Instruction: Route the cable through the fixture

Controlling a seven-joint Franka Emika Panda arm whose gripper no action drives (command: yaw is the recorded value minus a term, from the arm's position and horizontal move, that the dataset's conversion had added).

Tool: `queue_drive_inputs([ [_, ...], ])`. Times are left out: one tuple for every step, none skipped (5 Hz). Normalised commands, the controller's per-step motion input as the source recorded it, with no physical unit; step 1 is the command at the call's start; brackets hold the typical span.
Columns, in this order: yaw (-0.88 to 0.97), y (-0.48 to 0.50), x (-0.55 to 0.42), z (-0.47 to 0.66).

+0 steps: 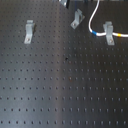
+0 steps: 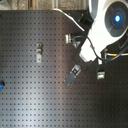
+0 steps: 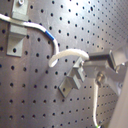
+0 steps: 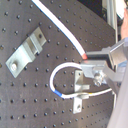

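Note:
The white cable (image 1: 90,22) drops from the first exterior view's top edge. It bends right through the right-hand metal fixture (image 1: 107,33), its blue band (image 1: 94,33) just before the fixture and its yellow stretch (image 1: 120,36) past it. In both wrist views my gripper (image 3: 93,59) (image 4: 93,62) is shut on the cable (image 3: 64,54) (image 4: 60,27), which loops from the fingers towards a fixture (image 3: 15,35) (image 4: 80,91). The blue band (image 3: 48,34) (image 4: 58,93) lies on that loop. The white arm (image 2: 102,27) hides the gripper in the second exterior view.
A black perforated board (image 1: 60,90) carries two more metal fixtures, one at the first exterior view's left (image 1: 29,31) and one at the top middle (image 1: 76,19). In the second exterior view, dark cables (image 2: 112,56) hang off the arm and a small blue object (image 2: 1,85) sits at the left edge.

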Motion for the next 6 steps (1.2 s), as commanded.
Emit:
queue_drive_inputs([
  [0.00,0.000,0.001,0.09],
  [0.37,0.031,-0.192,0.16],
  [0.38,-0.043,-0.322,0.11],
  [0.20,-0.142,-0.348,0.11],
  [0.39,-0.134,-0.409,0.08],
  [0.48,-0.035,-0.422,0.01],
])
